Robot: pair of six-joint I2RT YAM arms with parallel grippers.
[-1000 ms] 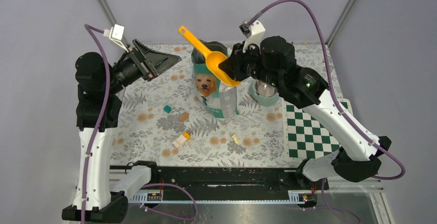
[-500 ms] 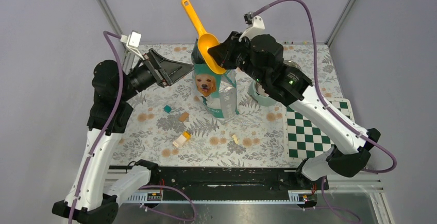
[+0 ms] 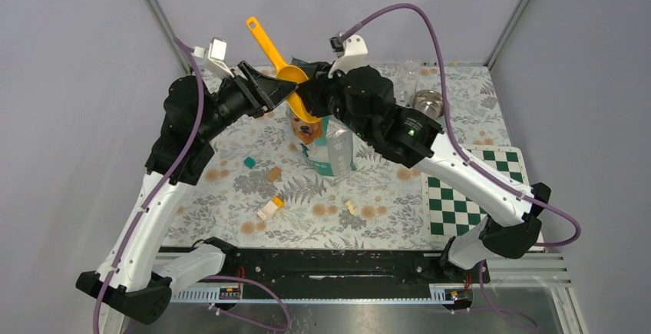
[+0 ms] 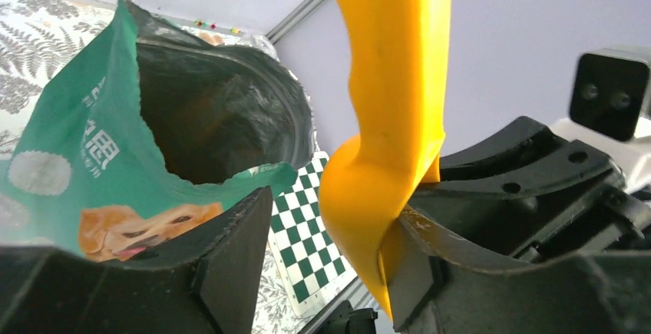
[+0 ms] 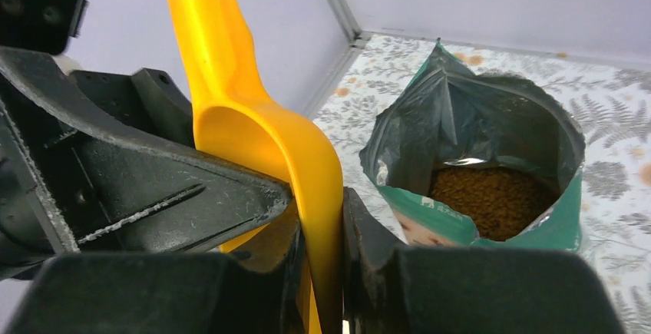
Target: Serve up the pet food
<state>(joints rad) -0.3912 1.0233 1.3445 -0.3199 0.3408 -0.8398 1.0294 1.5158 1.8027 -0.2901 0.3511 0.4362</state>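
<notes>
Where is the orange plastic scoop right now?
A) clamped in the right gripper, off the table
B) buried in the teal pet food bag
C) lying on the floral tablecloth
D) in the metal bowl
A: the right gripper pinches the orange plastic scoop in the air, beside the open teal pet food bag.

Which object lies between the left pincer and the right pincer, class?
The orange scoop. The right pincer clamps the wall of its bowl, and the left pincer straddles it with its fingers apart. Both wrist views show this.
</notes>
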